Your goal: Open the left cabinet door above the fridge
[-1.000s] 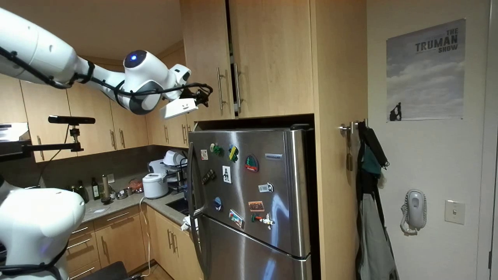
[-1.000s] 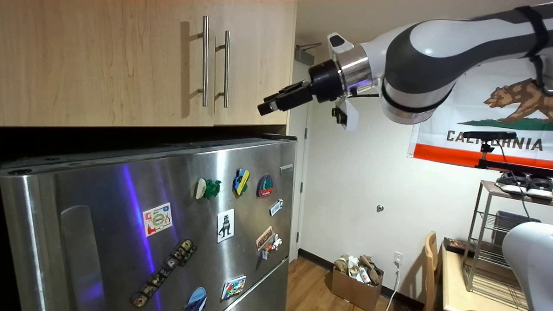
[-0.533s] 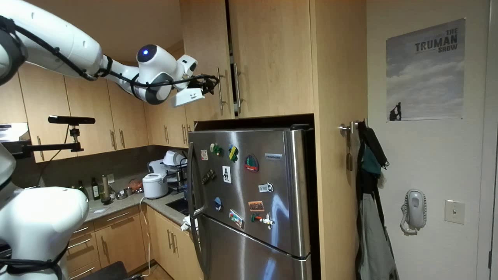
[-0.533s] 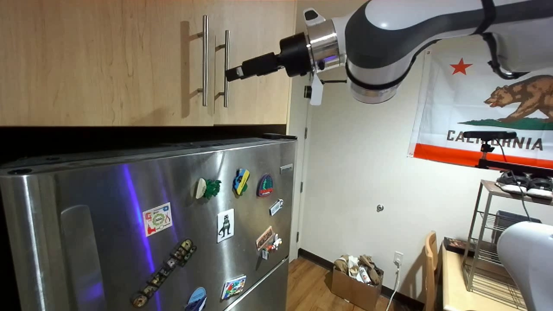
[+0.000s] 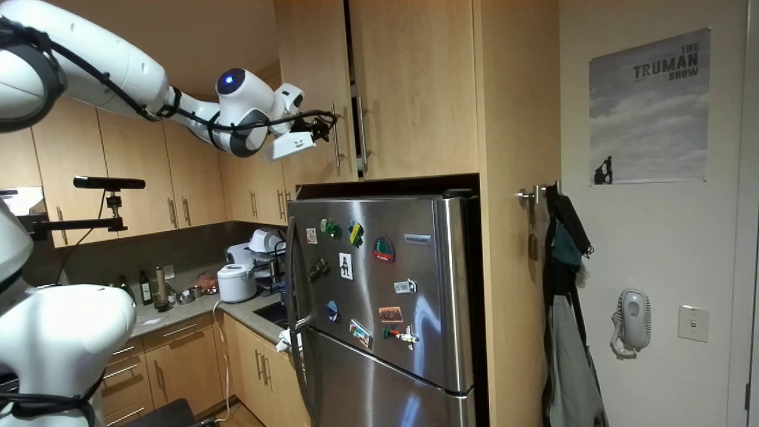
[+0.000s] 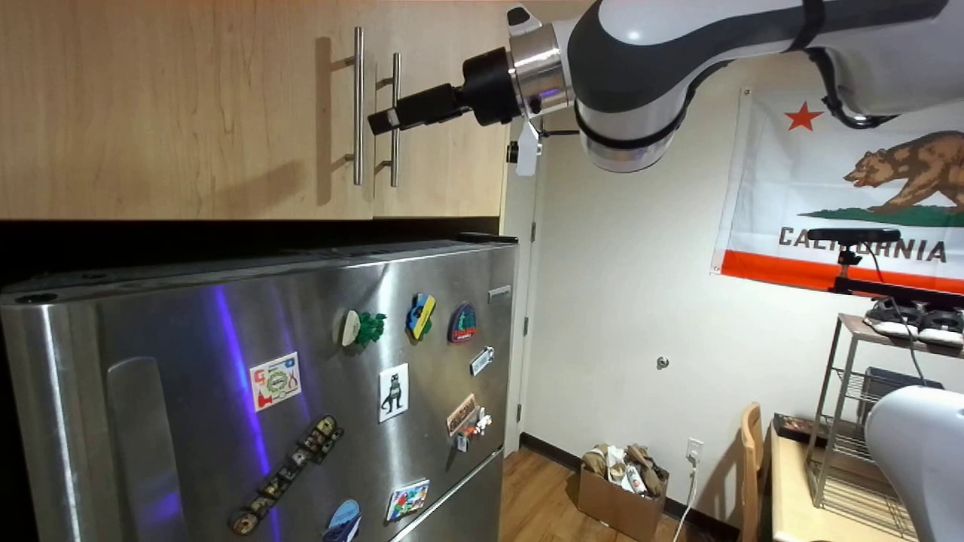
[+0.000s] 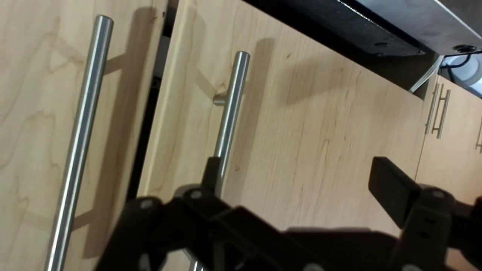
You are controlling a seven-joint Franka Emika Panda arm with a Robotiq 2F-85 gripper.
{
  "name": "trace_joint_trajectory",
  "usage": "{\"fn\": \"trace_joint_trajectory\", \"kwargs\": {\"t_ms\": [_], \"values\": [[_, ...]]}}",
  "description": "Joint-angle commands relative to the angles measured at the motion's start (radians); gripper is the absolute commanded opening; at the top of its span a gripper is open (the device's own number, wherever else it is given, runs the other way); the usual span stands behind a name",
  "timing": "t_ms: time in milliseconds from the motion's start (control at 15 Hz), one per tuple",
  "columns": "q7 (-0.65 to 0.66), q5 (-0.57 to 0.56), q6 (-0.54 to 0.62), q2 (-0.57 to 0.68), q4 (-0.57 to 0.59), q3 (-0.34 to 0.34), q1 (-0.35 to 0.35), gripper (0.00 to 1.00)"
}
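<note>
The left cabinet door (image 5: 314,65) hangs above the stainless steel fridge (image 5: 370,290), a narrow dark gap separating it from the right cabinet door (image 5: 415,77). In the wrist view the pincer (image 7: 301,180) has its fingers (image 7: 395,194) wide apart, one overlapping the left door's bar handle (image 7: 231,109); whether they touch, I cannot tell.

Wood floor (image 6: 538,497); box (image 6: 619,508) on it

The left cabinet door (image 5: 314,53) is tan, finely grained — the fridge (image 5: 370,290) silver, the gripper (image 7: 296,172) black.
</note>
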Motion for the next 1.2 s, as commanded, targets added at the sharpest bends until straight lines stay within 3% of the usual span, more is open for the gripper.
{"fn": "trace_joint_trajectory", "kwargs": {"t_ms": [0,733,867,1133], "values": [[-0.019,0.03,0.002,-0.007,0.003,-0.055,0.052,1.0],[-0.09,0.022,0.047,0.032,0.141,-0.311,0.379,1.0],[-0.075,0.011,0.069,0.029,0.153,-0.324,0.386,1.0],[-0.049,-0.001,0.113,0.019,0.142,-0.293,0.325,1.0]]}}
